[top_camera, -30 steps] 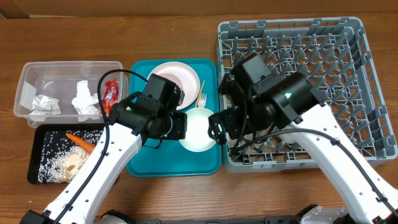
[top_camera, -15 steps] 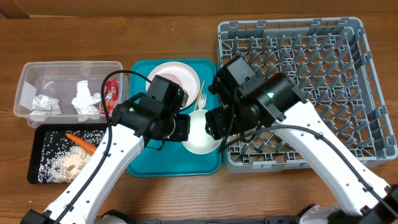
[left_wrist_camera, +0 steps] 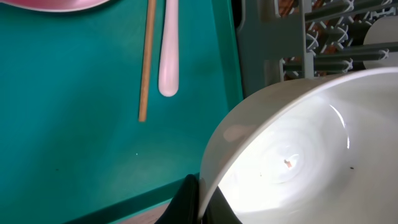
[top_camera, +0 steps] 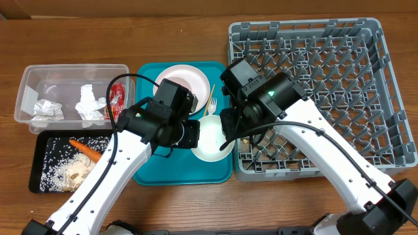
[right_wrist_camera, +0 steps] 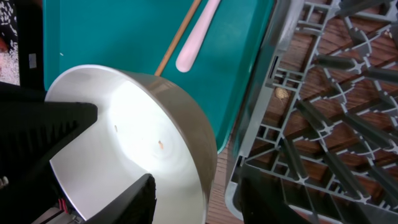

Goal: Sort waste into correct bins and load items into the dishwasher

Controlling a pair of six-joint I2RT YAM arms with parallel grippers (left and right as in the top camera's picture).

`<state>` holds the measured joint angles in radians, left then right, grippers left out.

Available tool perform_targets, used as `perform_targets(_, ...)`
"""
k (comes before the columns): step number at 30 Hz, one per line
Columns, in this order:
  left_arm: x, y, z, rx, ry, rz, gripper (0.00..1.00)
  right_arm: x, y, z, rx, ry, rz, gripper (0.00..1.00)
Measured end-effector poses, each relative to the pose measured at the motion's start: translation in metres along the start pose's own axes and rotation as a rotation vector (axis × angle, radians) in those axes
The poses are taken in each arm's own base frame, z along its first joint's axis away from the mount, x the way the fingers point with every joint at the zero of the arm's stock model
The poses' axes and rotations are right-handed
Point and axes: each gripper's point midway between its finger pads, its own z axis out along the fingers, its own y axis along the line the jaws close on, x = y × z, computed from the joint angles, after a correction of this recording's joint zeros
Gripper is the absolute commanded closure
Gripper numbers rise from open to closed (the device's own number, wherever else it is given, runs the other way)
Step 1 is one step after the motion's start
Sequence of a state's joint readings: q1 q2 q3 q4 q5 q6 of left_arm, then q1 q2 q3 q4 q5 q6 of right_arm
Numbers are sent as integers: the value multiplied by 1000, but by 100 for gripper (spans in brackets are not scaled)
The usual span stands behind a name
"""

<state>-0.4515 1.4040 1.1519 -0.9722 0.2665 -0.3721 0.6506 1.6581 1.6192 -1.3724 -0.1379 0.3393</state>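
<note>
Plainly, the left gripper [left_wrist_camera: 202, 202] is clamped on the rim of the white bowl [left_wrist_camera: 292, 155]. Only a dark sliver of its fingers shows at the bottom edge of the left wrist view, and the rest is cut off. The tilted bowl fills the space ahead of that grip and hides the tray under it. Across the bowl from the left gripper, the right gripper [right_wrist_camera: 199, 202] straddles the opposite rim with one finger inside and the other outside. A narrow gap shows between the outer finger and the bowl's wall, so its jaws stand apart, not pressed on it. From overhead both grippers are buried under their own arms, and only part of the bowl shows between them. Beyond the left gripper's fingers, on the teal tray [left_wrist_camera: 74, 124], lie a wooden chopstick [left_wrist_camera: 147, 59] and, just beside it, the fork [left_wrist_camera: 168, 56], its tines cut off. The dish rack [right_wrist_camera: 273, 56] stands just beside the right gripper's outer finger. Well off on the left arm's outer side sit the clear tub [top_camera: 29, 81], holding napkins [top_camera: 88, 104] and a red wrapper [top_camera: 116, 96], and the black tray [top_camera: 39, 176] with a carrot [top_camera: 81, 147].
</note>
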Motion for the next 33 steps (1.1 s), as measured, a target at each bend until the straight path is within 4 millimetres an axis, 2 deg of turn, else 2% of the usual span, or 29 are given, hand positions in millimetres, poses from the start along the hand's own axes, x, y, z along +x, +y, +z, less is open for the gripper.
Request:
perform_targets(5, -1, -1, 0, 2, -6, 2, 96, 3, -3, 15, 10, 11, 5, 57)
perform_targets(10, -3, -1, 0, 5, -14, 4, 96, 10, -4, 29, 18, 31, 8, 74)
perform_targets(14, -3, -1, 0, 5, -14, 4, 95, 10, -5, 31, 22, 33, 11, 80)
perform_targets(18, -3, -1, 0, 5, -14, 4, 95, 10, -5, 31, 26, 31, 13, 80)
perform_targets(23, -3, -1, 0, 5, -14, 4, 95, 8, -4, 31, 22, 24, 11, 71)
perform_targets(33, -3, -1, 0, 5, -14, 4, 95, 5, -3, 31, 16, 10, 10, 70)
